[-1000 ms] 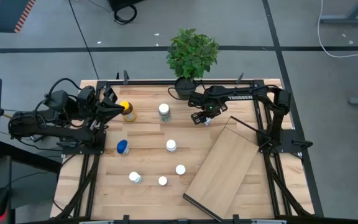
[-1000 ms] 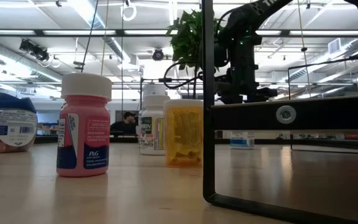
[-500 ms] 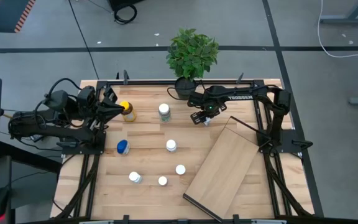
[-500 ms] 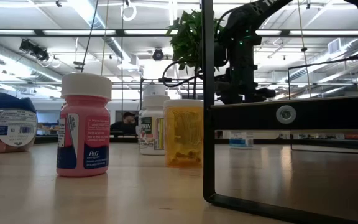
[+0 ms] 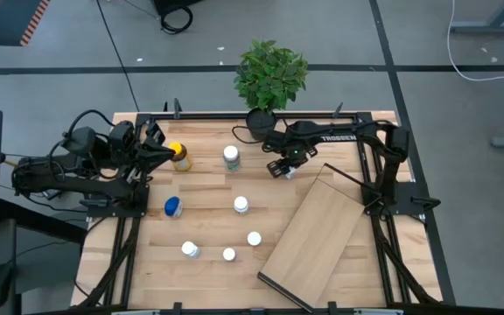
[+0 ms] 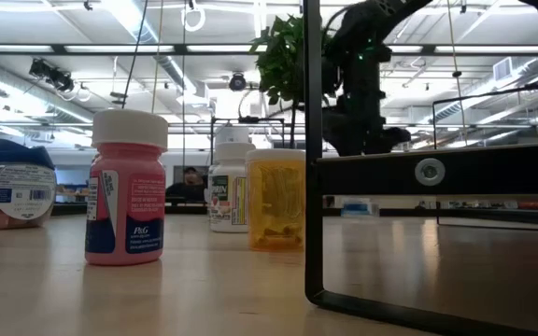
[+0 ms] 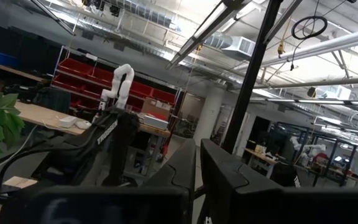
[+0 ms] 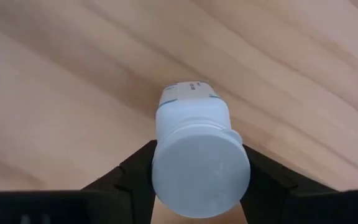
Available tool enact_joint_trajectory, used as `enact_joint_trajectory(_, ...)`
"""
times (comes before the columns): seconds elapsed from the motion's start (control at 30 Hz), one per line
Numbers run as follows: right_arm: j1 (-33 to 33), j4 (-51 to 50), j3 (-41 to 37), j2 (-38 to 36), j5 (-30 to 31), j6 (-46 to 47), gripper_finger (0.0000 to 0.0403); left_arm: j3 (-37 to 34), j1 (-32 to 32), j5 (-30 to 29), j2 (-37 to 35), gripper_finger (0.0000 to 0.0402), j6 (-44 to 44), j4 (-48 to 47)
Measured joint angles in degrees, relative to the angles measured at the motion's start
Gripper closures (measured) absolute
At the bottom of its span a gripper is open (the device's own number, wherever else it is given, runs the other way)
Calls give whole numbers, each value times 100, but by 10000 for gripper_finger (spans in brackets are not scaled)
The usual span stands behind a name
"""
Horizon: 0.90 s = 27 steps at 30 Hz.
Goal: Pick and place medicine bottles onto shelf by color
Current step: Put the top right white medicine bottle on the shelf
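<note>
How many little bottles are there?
8. Yellow-capped bottle and a white bottle at the back; blue-capped bottle and another white one mid-table; three white-capped bottles near the front; held bottle in the right gripper. None seems hidden.

We see a light plank table (image 5: 208,197) in a black frame, and raised on a black frame over its right half, set askew, stands the shelf (image 5: 313,236), a pale wood board with dark edge trim. Standing directly on the planks are an amber bottle with a yellow cap (image 5: 178,156) near the left rear, a green-labelled white bottle (image 5: 231,157) beside it, a blue-capped bottle (image 5: 172,206), and four white-capped bottles (image 5: 241,205) scattered toward the front. A potted plant (image 5: 269,77) stands at the rear edge.
</note>
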Motion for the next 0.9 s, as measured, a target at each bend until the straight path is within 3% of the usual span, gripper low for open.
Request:
enact_joint_trajectory(0.4, 992, -1396, 1316, -2, -7, 138, 214, 0, -2, -13, -2, 381, -265, 4)
enact_joint_trajectory(0.67, 1897, -2384, 2022, -2, -81, 937, 214, 0, 0, -65, -2, 377, -293, 9)
enact_joint_trajectory(0.9, 2778, -2620, 2079, 2, -129, 2045, 214, 0, 52, -388, -2, 365, -173, 13)
